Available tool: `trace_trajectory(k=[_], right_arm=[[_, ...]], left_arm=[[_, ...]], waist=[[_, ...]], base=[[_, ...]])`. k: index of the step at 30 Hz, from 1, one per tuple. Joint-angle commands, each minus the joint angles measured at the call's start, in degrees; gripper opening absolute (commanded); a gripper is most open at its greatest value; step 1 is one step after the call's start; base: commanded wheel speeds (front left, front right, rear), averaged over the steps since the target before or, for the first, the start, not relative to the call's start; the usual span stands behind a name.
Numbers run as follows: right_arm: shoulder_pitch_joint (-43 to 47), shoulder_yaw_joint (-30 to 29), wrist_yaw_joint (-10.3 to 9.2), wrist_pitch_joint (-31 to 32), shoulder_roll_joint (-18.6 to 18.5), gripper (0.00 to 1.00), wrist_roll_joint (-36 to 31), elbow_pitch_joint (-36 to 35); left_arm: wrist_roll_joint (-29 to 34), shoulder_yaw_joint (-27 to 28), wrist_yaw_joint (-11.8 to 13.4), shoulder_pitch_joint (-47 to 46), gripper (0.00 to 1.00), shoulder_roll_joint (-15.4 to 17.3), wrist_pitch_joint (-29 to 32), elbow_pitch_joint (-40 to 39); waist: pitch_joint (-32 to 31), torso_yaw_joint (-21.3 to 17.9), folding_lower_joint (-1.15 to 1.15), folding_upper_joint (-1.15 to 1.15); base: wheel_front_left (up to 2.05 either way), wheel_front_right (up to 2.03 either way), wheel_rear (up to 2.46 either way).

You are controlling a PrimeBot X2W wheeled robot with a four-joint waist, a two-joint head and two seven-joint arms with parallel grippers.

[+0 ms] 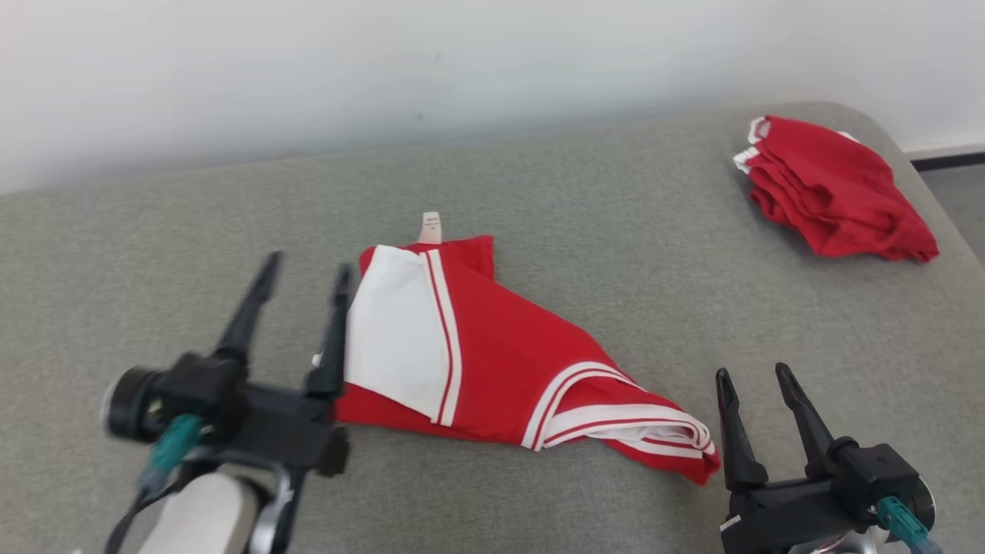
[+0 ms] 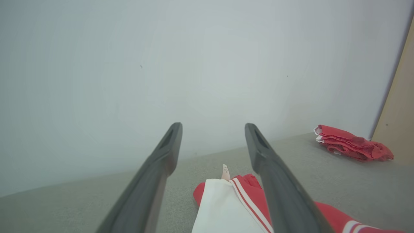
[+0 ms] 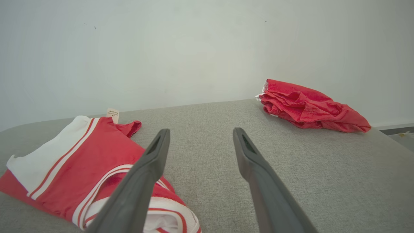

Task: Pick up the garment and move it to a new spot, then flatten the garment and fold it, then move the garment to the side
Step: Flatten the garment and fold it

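Red-and-white garment (image 1: 492, 362) lies folded mid-table (image 1: 616, 231), label at its far edge. Left end effector (image 1: 306, 269) spread wide, empty, at the garment's left edge over the white panel. Right end effector (image 1: 752, 373) wide, empty, just beside the striped right corner. Second red garment (image 1: 835, 188) bunched at far right corner.

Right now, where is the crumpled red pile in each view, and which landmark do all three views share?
Head view: the red pile, upper right.
Left wrist view: the red pile, right side, mid-height.
Right wrist view: the red pile, right of centre.
Shared landmark: the white tag on the red-and-white garment.
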Motion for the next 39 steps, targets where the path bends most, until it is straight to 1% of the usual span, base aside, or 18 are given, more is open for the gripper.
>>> trace_trajectory(k=[1,5,7,15,16,18,19,20,26,32,36,39], right_arm=[[0.7,0.1,-0.18,0.0,-0.5,1.00,-0.6,-0.1],[1.0,0.7,-0.18,0.3,-0.7,1.00,-0.5,-0.6],[1.1,1.0,-0.17,0.3,-1.0,1.00,-0.5,-0.8],[1.9,2.6,-0.17,1.1,-2.1,1.00,0.1,-1.3],[2.0,3.0,-0.17,1.4,-2.3,1.00,0.3,-1.4],[2.2,3.3,-0.18,1.5,-2.6,1.00,0.4,-1.6],[2.4,3.4,-0.17,1.7,-2.8,1.00,0.3,-1.7],[2.4,3.4,-0.17,1.7,-2.8,1.00,0.3,-1.7],[2.8,4.2,-0.18,2.1,-3.3,1.00,0.6,-1.8],[2.5,5.2,-0.17,2.5,-3.8,1.00,0.6,-1.7],[1.3,7.5,-0.17,2.9,-4.7,1.00,0.4,-1.6],[-0.2,10.8,-0.18,3.7,-5.9,1.00,0.2,-1.3]], left_arm=[[0.7,2.2,0.4,2.4,1.00,0.4,0.0,-1.5],[2.6,8.2,0.8,7.6,1.00,0.4,0.0,-5.1],[3.2,10.7,0.2,10.3,1.00,0.0,0.0,-6.5],[6.0,19.1,-2.7,20.1,1.00,-3.1,0.0,-10.8],[6.2,21.1,-3.4,22.3,1.00,-4.3,0.0,-11.6],[6.7,22.9,-4.5,23.7,1.00,-5.6,0.0,-12.0],[7.1,23.6,-5.1,24.4,1.00,-6.1,0.0,-11.9],[7.1,23.6,-5.1,24.4,1.00,-6.1,0.0,-11.9],[9.8,26.8,-8.2,26.2,1.00,-9.0,0.0,-11.1],[11.8,28.9,-10.1,26.1,1.00,-10.9,0.0,-10.5],[12.7,29.7,-10.9,25.3,1.00,-11.6,0.0,-10.3],[13.1,29.8,-11.5,24.5,1.00,-12.0,0.0,-10.0]], waist=[[-1.0,1.3,0.00,0.01],[-1.5,2.5,0.00,0.01],[-2.0,2.9,0.00,0.01],[-3.3,4.0,0.00,0.01],[-3.4,4.2,0.00,0.01],[-3.5,4.5,0.00,0.01],[-3.5,4.7,0.00,0.01],[-3.5,4.7,0.00,0.01],[-3.2,5.5,0.00,0.01],[-3.1,5.9,0.00,0.01],[-2.9,6.2,0.00,0.01],[-2.5,6.7,0.00,0.01]], base=[[0.00,0.00,0.00],[0.00,0.00,0.00],[0.00,0.00,0.00],[0.00,0.00,0.00],[0.00,0.00,0.00],[0.00,0.00,0.00],[0.00,0.00,0.00],[0.00,0.00,0.00],[0.00,0.00,0.00],[0.00,0.00,0.00],[0.00,0.00,0.00],[0.00,0.00,0.00]])
